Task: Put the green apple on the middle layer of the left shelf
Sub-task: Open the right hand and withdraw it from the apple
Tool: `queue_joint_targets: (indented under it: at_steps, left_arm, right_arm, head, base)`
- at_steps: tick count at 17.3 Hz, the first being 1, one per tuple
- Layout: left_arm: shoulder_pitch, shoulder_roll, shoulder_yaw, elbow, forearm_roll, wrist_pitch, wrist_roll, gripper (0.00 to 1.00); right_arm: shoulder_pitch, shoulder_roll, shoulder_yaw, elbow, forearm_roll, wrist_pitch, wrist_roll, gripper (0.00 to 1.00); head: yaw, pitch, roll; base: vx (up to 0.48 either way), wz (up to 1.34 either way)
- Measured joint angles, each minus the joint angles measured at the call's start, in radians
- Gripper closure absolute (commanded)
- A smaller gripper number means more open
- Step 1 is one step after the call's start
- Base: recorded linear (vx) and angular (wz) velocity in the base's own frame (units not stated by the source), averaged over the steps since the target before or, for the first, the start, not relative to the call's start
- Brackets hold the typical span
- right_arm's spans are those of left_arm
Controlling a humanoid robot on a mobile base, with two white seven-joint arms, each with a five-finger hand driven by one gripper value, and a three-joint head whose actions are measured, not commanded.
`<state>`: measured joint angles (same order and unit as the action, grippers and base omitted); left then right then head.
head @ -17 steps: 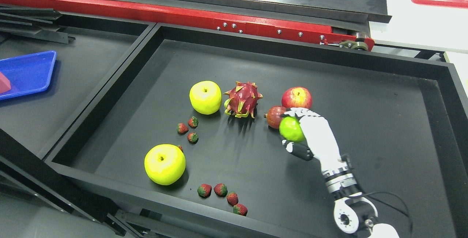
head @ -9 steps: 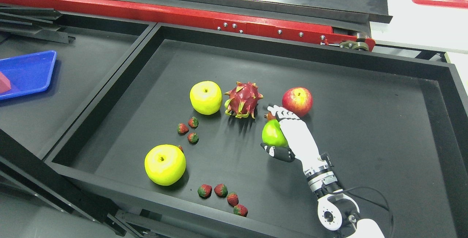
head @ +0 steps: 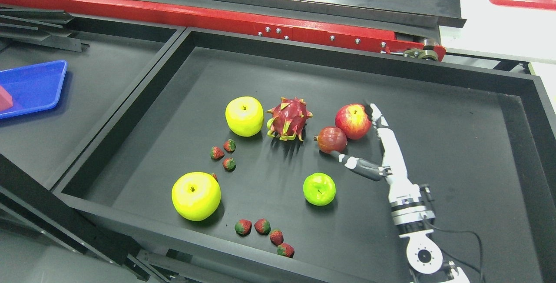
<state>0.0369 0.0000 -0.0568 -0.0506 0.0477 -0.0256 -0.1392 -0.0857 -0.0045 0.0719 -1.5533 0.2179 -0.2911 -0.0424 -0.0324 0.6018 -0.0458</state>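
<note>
I have a single head view, looking steeply down and slightly forward onto the black tray (head: 434,68) from close above. The red rail (head: 217,15) crosses the top, and my right arm enters at the lower right corner.

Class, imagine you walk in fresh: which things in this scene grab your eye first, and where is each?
The green apple lies loose at the tray's front centre. The right hand, open, reaches beside the red apple. A spiky dragon fruit sits mid-tray.
</note>
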Motion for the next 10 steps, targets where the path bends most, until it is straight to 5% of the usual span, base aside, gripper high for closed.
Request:
queue_joint_targets:
  at_steps: [10]
  left_arm:
    - [0.0, 0.0, 0.0, 0.0, 0.0, -0.002, 0.0, 0.0]
  right_arm:
    - [0.114, 0.003, -0.085, -0.046, -0.23, 0.014, 0.077, 0.0]
  head:
    - [0.0, 0.0, 0.0]
  base:
    - [0.0, 0.0]
